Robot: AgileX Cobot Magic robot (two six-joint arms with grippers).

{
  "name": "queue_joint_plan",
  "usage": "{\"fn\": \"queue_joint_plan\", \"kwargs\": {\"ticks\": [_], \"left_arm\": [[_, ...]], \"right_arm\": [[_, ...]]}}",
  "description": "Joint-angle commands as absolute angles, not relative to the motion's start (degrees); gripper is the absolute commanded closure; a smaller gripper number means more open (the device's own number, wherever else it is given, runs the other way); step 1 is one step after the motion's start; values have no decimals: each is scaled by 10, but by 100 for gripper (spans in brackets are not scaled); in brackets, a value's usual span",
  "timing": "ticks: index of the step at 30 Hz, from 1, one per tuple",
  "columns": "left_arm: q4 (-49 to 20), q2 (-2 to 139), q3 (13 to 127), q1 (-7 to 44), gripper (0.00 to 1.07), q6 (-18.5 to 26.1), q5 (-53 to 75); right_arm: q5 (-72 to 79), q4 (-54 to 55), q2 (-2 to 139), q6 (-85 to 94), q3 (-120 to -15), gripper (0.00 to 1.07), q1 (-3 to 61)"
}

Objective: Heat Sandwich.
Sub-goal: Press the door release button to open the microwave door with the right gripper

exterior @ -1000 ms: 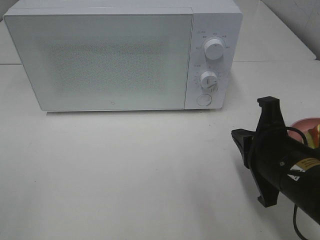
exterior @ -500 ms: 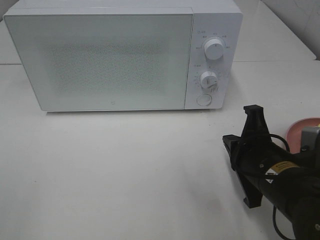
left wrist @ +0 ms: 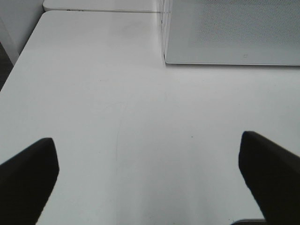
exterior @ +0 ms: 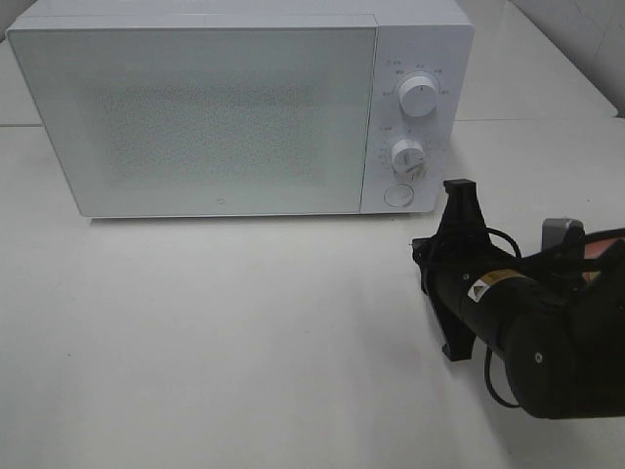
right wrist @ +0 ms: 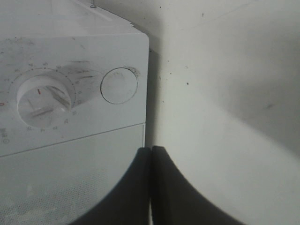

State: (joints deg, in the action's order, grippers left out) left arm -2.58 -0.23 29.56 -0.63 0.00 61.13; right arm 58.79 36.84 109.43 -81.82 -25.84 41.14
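The sandwich is hidden in every view. A sliver of its pink plate [exterior: 607,237] shows at the right table edge, behind my right arm. The white microwave [exterior: 195,117] stands at the back with its door closed. My right gripper [exterior: 421,256] is shut and empty, pointing at the microwave's lower right corner. In the right wrist view its tips [right wrist: 151,157] sit just short of the round door button [right wrist: 119,86]. My left gripper [left wrist: 147,154] is open and empty over bare table, out of the exterior high view.
The microwave's control panel carries two dials [exterior: 418,95] [exterior: 407,154] above the round button [exterior: 398,195]. The left wrist view shows the microwave's corner [left wrist: 229,33] and the table's edge [left wrist: 18,61].
My right arm has moved left and toward the microwave's control panel, covering more of the pink plate. The left gripper stays wide open.
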Motion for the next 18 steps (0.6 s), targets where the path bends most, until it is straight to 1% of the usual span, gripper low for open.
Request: {"fn": "queue_joint_plan", "kwargs": {"ticks": [1, 2, 7, 11, 18], "left_arm": [[-26, -16, 296, -3, 6, 0, 611], [-26, -14, 296, -3, 6, 0, 611], [-26, -14, 296, -3, 6, 0, 611], [-26, -14, 296, -3, 6, 0, 611], [-26, -14, 296, -3, 6, 0, 611]], "right_arm": [[567, 359, 1108, -820, -292, 107, 393], [557, 350, 1115, -818, -308, 107, 382], [553, 340, 1129, -818, -331, 107, 368], [533, 333, 1155, -818, -380, 107, 346], [523, 329, 1173, -808, -418, 107, 327]]}}
